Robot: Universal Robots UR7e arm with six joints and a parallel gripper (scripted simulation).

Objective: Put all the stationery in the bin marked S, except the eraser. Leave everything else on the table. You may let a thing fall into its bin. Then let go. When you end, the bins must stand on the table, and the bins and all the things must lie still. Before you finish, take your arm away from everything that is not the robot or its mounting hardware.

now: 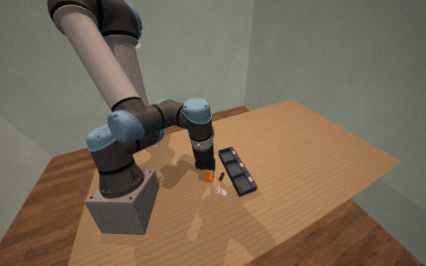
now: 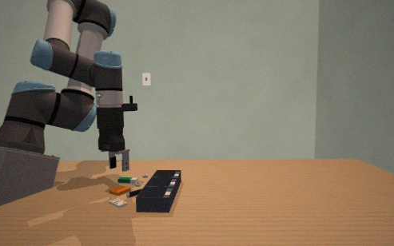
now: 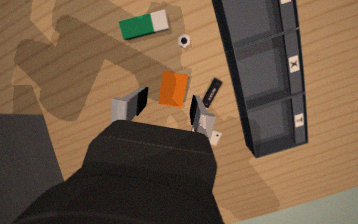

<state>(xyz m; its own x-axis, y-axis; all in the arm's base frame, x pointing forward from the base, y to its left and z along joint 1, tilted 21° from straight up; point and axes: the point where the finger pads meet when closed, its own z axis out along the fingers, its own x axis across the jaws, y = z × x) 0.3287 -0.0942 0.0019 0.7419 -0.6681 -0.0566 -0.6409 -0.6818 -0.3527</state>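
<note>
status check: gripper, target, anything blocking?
Gripper open, empty, above orange block. Block flat on table, bins beside it. Black stick lies close to one finger; a small white piece does too.
</note>
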